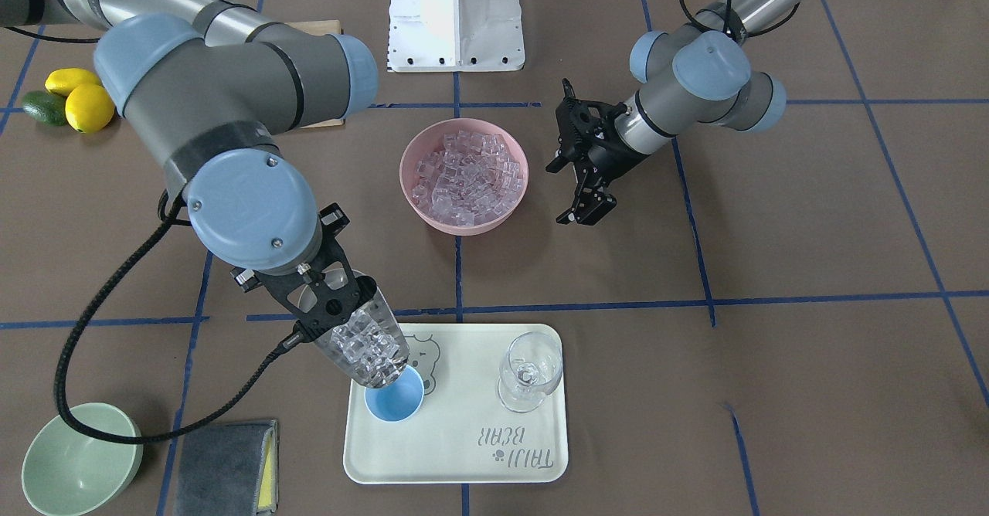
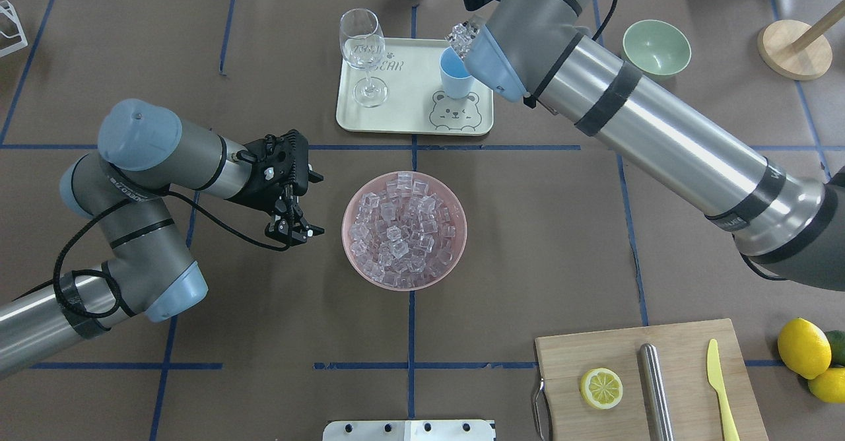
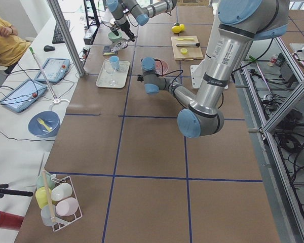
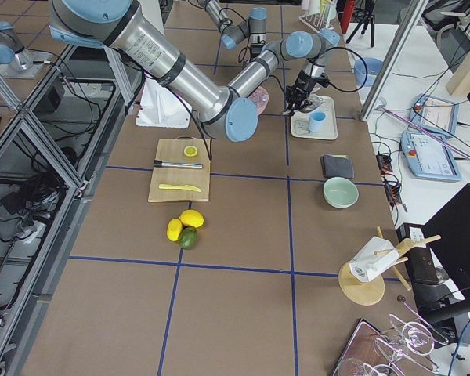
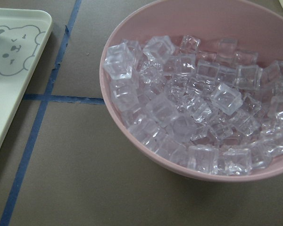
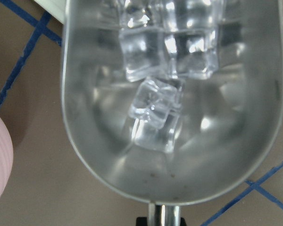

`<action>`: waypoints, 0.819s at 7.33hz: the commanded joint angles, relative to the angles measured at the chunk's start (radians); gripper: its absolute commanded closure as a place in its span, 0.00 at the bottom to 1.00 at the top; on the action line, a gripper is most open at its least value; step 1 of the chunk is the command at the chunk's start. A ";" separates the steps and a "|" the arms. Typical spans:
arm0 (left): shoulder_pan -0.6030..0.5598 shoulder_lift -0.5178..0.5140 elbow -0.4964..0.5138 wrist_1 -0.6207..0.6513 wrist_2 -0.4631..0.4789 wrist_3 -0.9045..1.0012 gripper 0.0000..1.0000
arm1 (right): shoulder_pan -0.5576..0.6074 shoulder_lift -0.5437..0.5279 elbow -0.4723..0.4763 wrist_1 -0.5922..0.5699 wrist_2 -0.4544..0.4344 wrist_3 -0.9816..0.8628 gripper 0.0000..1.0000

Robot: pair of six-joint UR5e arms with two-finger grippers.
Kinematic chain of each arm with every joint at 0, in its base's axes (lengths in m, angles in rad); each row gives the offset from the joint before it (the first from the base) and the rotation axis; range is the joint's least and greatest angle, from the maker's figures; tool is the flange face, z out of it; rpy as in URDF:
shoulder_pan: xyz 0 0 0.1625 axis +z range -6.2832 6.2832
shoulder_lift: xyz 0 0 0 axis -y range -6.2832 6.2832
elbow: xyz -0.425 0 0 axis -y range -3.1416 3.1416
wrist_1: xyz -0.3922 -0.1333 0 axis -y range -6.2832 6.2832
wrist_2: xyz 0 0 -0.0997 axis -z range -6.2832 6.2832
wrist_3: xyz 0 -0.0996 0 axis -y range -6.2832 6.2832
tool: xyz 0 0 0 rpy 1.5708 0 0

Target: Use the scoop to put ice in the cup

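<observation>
My right gripper [image 1: 328, 303] is shut on the handle of the steel scoop [image 1: 363, 342]. The scoop is held roughly level over the light-blue cup [image 1: 394, 404] and its lip sits above the cup's rim. Several clear ice cubes [image 6: 165, 61] lie in the scoop's trough [image 6: 108, 155]. The cup [image 2: 455, 74] stands on the cream tray [image 2: 409, 114]. More ice [image 2: 403, 230] fills the pink bowl [image 2: 455, 256] at the table's middle. My left gripper [image 2: 294, 228] is open and empty beside the bowl. The left wrist view shows the heaped ice [image 5: 198, 108].
A clear stemmed glass [image 1: 529, 373] stands on the tray [image 1: 463, 454] beside the cup. A pale green bowl [image 1: 77, 462] and a grey cloth [image 1: 228, 466] lie near the tray. A cutting board [image 2: 686, 342] holds a lemon half, a steel cylinder and a yellow knife. Lemons [image 1: 85, 103] lie by it.
</observation>
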 commanded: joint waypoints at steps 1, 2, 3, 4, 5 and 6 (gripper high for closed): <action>0.000 0.000 -0.001 0.000 -0.001 0.000 0.00 | 0.000 0.042 -0.079 -0.001 -0.045 -0.036 1.00; 0.001 0.000 -0.002 0.000 -0.001 0.000 0.00 | 0.000 0.054 -0.108 0.000 -0.048 -0.039 1.00; 0.001 -0.001 -0.002 0.000 -0.001 0.000 0.00 | 0.000 0.082 -0.155 -0.001 -0.048 -0.039 1.00; 0.001 -0.001 -0.002 0.000 -0.001 0.000 0.00 | -0.002 0.088 -0.168 -0.001 -0.068 -0.047 1.00; 0.001 -0.001 -0.004 0.000 -0.001 0.000 0.00 | -0.002 0.096 -0.182 -0.001 -0.097 -0.094 1.00; 0.001 0.000 -0.005 0.000 -0.001 0.000 0.00 | -0.003 0.111 -0.218 -0.004 -0.111 -0.104 1.00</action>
